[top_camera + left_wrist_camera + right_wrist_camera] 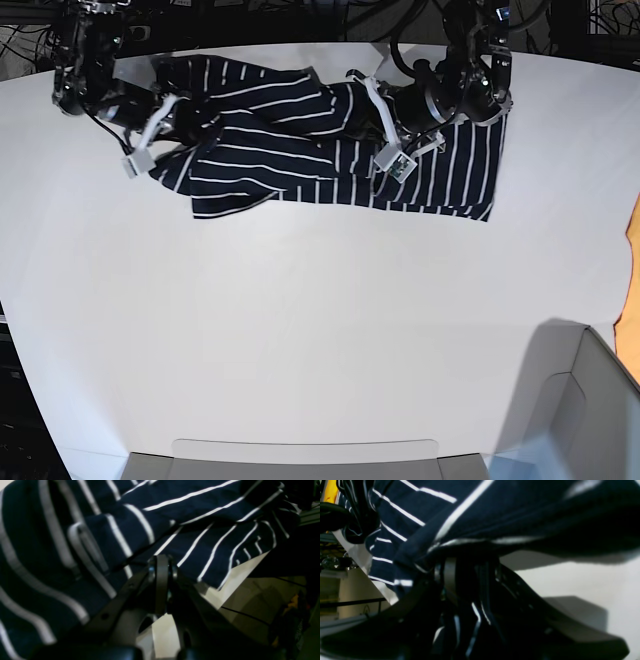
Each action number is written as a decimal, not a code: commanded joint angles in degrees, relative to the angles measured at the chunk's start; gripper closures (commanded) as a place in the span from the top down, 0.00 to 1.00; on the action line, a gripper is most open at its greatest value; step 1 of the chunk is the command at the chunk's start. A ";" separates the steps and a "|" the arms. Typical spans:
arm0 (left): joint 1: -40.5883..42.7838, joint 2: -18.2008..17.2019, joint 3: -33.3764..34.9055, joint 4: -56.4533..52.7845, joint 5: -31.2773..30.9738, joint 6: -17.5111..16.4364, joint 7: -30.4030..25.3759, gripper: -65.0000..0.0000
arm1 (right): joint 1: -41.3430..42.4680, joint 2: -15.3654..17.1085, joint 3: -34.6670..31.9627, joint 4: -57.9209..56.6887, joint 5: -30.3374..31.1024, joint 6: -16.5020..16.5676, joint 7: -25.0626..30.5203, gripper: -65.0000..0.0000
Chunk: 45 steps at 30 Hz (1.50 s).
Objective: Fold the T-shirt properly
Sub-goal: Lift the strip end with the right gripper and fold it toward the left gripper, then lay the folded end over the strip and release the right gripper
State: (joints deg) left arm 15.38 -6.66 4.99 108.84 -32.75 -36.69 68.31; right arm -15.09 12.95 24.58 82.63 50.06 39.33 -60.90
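Observation:
The T-shirt (300, 150), dark navy with thin white stripes, lies bunched and partly folded along the far side of the white table (300, 320). My left gripper (355, 92) is at the shirt's middle. In the left wrist view its fingers (162, 565) are pressed together at a fold of the striped fabric (200, 537). My right gripper (193, 120) is at the shirt's left end. In the right wrist view its fingers (467, 567) are closed on a bunch of the fabric (475, 512), which is held between them.
An orange cloth (634, 235) shows at the right edge of the base view. A grey box (580, 400) stands at the front right and a grey tray (300, 460) at the front edge. The table's far edge (247, 567) is close behind the shirt.

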 commanded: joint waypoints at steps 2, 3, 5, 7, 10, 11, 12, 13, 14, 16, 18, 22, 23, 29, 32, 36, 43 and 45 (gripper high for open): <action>-0.21 0.19 0.06 0.92 -0.87 -0.28 -0.93 0.00 | 1.95 -0.51 -2.73 0.67 -5.18 0.67 1.52 0.26; -0.21 0.19 0.06 0.92 -0.87 -0.28 -0.93 0.00 | 2.56 -0.86 -3.87 0.75 -7.38 0.67 1.87 0.25; -0.21 0.19 0.06 0.92 -0.87 -0.37 -0.93 0.00 | 4.24 -0.95 -6.25 0.75 -10.46 0.67 2.31 0.18; -0.12 0.19 0.06 0.92 -0.87 -0.37 -0.93 0.00 | 6.52 -1.48 -8.27 0.49 -12.83 0.67 2.40 0.03; 0.67 0.19 -0.12 0.92 -0.96 -0.37 -0.93 0.00 | 9.95 -2.71 -8.89 0.40 -16.52 0.67 2.22 0.00; 0.84 0.19 -0.20 0.92 -0.96 -0.46 -0.93 0.00 | 11.09 -2.88 -8.89 0.40 -18.11 0.67 2.14 0.00; 0.84 0.19 -0.29 0.92 -0.96 -0.46 -0.93 0.00 | 12.06 -2.97 -8.89 0.40 -19.78 0.67 2.14 0.00; 0.93 0.19 -0.29 0.92 -0.96 -0.46 -0.93 0.00 | 12.85 -2.97 -8.89 0.40 -21.01 0.67 2.14 0.00; 0.93 0.19 -0.29 0.92 -0.96 -0.46 -0.93 0.00 | 13.82 -2.97 -8.80 0.31 -22.06 0.67 2.14 0.00; 0.93 0.19 -0.29 0.92 -0.96 -0.46 -0.93 0.00 | 15.58 -2.71 -8.27 0.31 -24.52 0.67 2.31 0.00; 0.93 0.19 -0.38 0.92 -0.96 -0.54 -0.93 0.00 | 16.81 -2.53 -5.72 0.23 -25.93 0.67 2.31 0.00; 1.02 0.19 -0.29 1.01 -0.96 -0.63 -0.84 0.00 | 21.03 -0.07 2.72 -3.99 -28.39 0.67 2.22 0.00; 1.02 0.19 -0.20 1.01 -0.96 -0.63 -0.84 0.00 | 21.82 1.16 4.30 -5.75 -28.13 0.67 2.31 0.00; 2.25 0.02 -0.47 1.71 -0.96 -0.63 -0.84 0.00 | 24.28 9.60 7.38 -12.61 -24.09 0.67 3.01 0.00; 2.25 0.02 -0.47 2.86 -0.96 -0.63 -0.84 0.00 | 23.84 11.62 7.38 -12.61 -21.71 0.67 4.16 0.00; 3.04 -0.07 -0.64 4.61 -0.96 -0.63 -0.40 0.00 | 23.31 11.97 7.03 -10.59 -19.07 0.67 4.07 0.00; 8.76 -0.16 -10.05 8.13 -3.16 -0.72 -0.23 0.00 | 20.59 6.26 1.75 7.08 -18.37 0.67 3.98 0.00; 9.55 -0.16 -12.69 8.04 -3.95 -0.81 -0.23 0.00 | 20.41 4.41 -0.89 10.78 -18.46 0.67 3.89 0.00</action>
State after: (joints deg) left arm 25.10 -6.70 -7.66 115.77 -34.96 -37.30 69.21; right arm 4.47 16.36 23.33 92.62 31.03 39.35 -58.04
